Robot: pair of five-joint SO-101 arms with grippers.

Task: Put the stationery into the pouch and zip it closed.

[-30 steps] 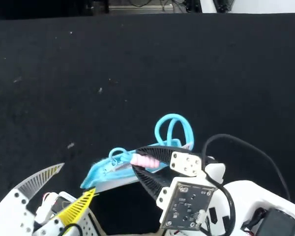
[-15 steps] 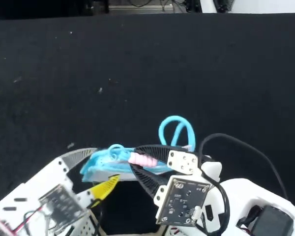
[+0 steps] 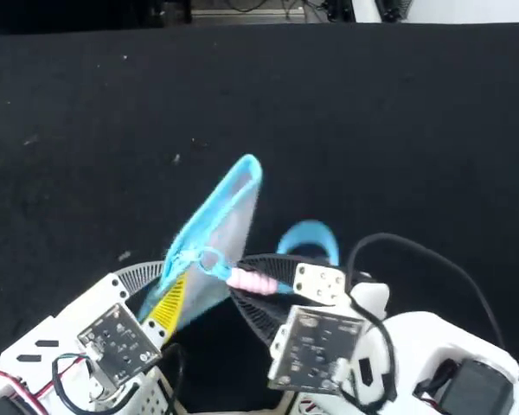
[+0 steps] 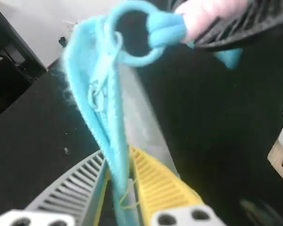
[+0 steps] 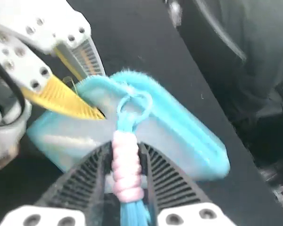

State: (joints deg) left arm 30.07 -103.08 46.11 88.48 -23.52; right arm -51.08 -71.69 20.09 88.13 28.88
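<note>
Both arms are working on the zipping step, as I read it, with the single blue mesh pouch (image 3: pixel 214 226) lifted off the black counter (image 3: pixel 372 112) and standing tilted on its end between them. The left gripper (image 4: pixel 118 156) is pinching the pouch's lower end, its grey and yellow jaws clamped together on the fabric edge. Just beside that end, the right gripper (image 5: pixel 126 148) is gripping the one pink zip pull (image 5: pixel 126 165), jaws closed tight on it, and the pull is hanging from a blue ring (image 5: pixel 134 106) on the pouch's zip line. A blue cord loop (image 3: pixel 310 237) is trailing behind the pull, away from the pouch. Something pale seems to be lying inside the mesh, though I cannot tell what it is or count it. I cannot tell either whether the zip is fully shut. If it is not, the right arm will need to draw the pull along the pouch's edge while the left holds firm against the tug.
</note>
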